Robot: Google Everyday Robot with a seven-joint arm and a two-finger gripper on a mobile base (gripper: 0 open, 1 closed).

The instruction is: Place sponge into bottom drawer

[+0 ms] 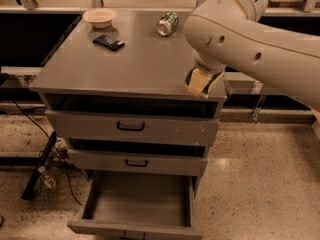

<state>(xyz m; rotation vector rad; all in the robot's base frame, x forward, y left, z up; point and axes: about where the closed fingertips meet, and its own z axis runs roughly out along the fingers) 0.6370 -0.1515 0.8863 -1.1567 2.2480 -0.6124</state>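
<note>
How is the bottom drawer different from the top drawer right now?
The bottom drawer is pulled far out, the top drawer only slightly. The bottom drawer shows its floor; the top drawer shows just a dark gap. Both are grey. The gripper holds the sponge over a front corner of the cabinet.

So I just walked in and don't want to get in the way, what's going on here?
The robot arm's gripper holds the sponge over the cabinet top, at its front corner on the right of the view. The bottom drawer stands pulled open below, and the sponge is not in it yet. A bowl, black packet and can lie farther back.
</note>
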